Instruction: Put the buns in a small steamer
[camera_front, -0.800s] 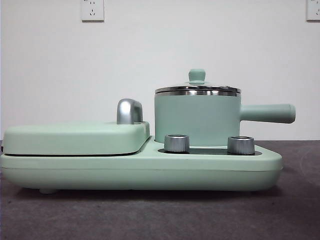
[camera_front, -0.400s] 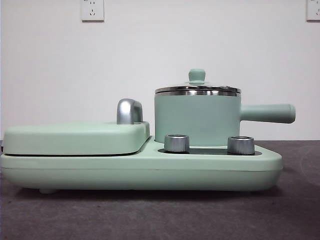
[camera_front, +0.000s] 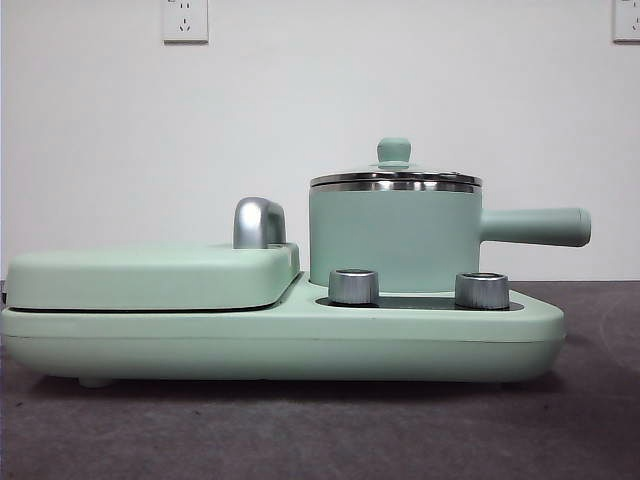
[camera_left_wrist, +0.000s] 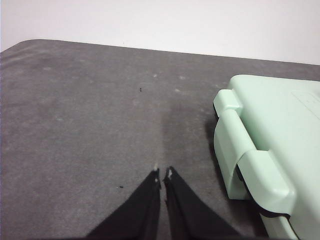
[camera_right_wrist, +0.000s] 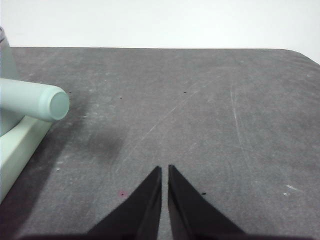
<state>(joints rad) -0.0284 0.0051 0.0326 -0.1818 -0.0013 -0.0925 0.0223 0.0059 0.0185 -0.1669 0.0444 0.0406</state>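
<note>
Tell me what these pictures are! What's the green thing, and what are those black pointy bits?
This is a robot with two arms at a table. One picture looks level across the table. It shows a mint-green cooker with a flat closed griddle and a small steamer pot with its lid on and a long handle. The other two pictures come from cameras on the robot's wrists. The black points are its claws: the left claw hangs over the grey table beside the griddle end, and the right claw near the pot's handle. Both are shut and hold nothing. No buns show in any picture.
</note>
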